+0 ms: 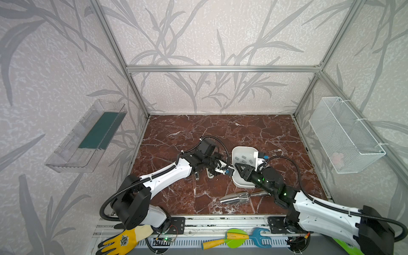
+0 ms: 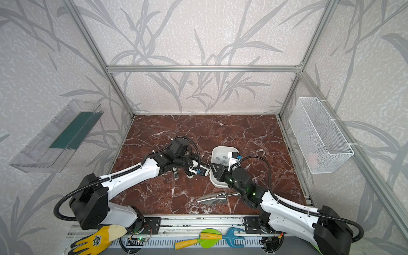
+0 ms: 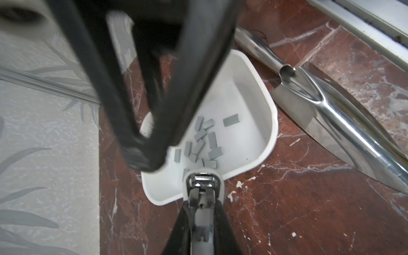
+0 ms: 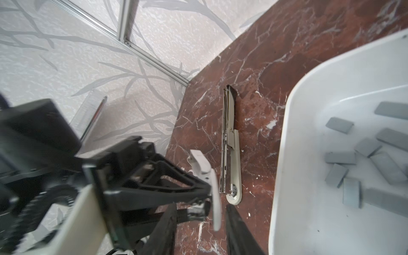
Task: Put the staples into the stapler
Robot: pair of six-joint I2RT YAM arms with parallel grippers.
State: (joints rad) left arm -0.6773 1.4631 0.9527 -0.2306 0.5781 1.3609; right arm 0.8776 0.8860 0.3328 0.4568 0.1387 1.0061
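Left pincer point(image 3: 202, 198) is clamped shut on the white lid of the stapler point(image 4: 234, 167), whose metal magazine and base lie flat near the middle of the desk point(image 1: 220, 132). Right pincer point(image 4: 201, 212) hangs just beside it, jaws a little apart and gripping nothing; the lid's tip shows between them. Staples point(image 3: 203, 141), small grey strips, lie loose in a white tray point(image 3: 272, 123) between the stapler and the desk's right edge. A shiny metal trowel point(image 1: 238, 196) lies between the tray and the desk's front edge. The desk is red-brown marble with white veins. The walls have pale wallpaper with grey leaves, framed by aluminium bars. A clear plastic shelf point(image 1: 86, 136) hangs on the left wall, a white wire basket point(image 1: 346, 134) on the right wall. A yellow glove point(image 1: 123, 241) and toy tools point(image 1: 234, 239) lie on the rail along the front edge
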